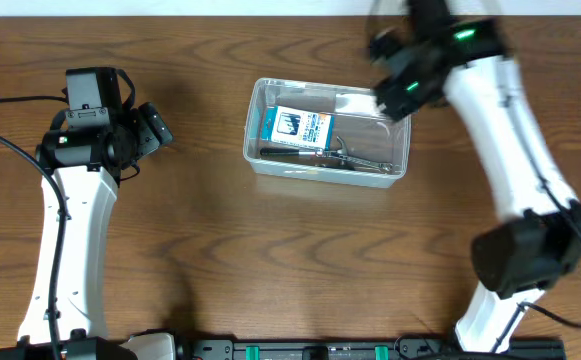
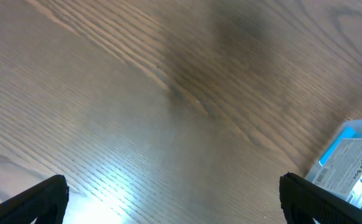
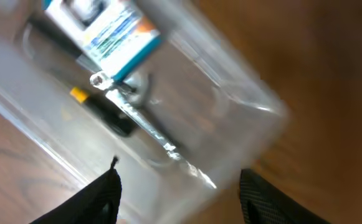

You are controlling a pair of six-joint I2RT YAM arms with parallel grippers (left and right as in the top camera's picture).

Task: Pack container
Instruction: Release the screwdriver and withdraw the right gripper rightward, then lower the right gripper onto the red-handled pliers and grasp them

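Observation:
The clear plastic container [image 1: 402, 165] sits at the table's middle. Inside lie a small blue-and-white box [image 1: 298, 125], a black pen-like tool [image 1: 285, 155] and a shiny metal tool [image 1: 365, 162]. In the right wrist view the container [image 3: 255, 112], the box [image 3: 115, 31], the black tool [image 3: 103, 112] and the metal tool [image 3: 146, 124] show, blurred. My right gripper [image 1: 390, 92] is open and empty above the container's far right corner, its fingers apart [image 3: 177, 196]. My left gripper [image 1: 152, 128] is open and empty over bare table, left of the container, its fingers wide apart [image 2: 174, 199].
The wood table [image 1: 270, 270] stretches around the container. The blue-and-white box's edge shows at the right of the left wrist view [image 2: 355, 165]. A black cable [image 1: 10, 100] runs along the far left. The right arm's base [image 1: 525, 255] stands at the near right.

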